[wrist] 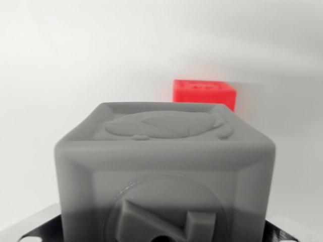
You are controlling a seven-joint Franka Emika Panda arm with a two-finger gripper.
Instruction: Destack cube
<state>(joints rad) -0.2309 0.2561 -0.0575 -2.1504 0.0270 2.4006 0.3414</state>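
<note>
1. The setting is a plain white surface (60, 75) that runs into an equally pale background; no seam between the two can be made out, and it shows no marks.
2. The gripper (164, 237) shows only as dark parts at the bottom edge: a black piece with a light rim at the lower left and another dark sliver at the lower right.
3. Its fingertips are hidden behind the grey cube, but it is open about the cube's width and has hold of the cube.
4. The grey cube (166, 171) sits very near the camera, filling the lower middle of the view between those dark parts. It has rounded edges, a raised relief shape on its top face and a raised figure in a circle on its near face.
5. Further off, just right of centre, a red cube (204, 93) stands on the white surface, its lower part hidden behind the grey cube's far top edge.
6. The surface is open to the left, right and far side of both cubes.
</note>
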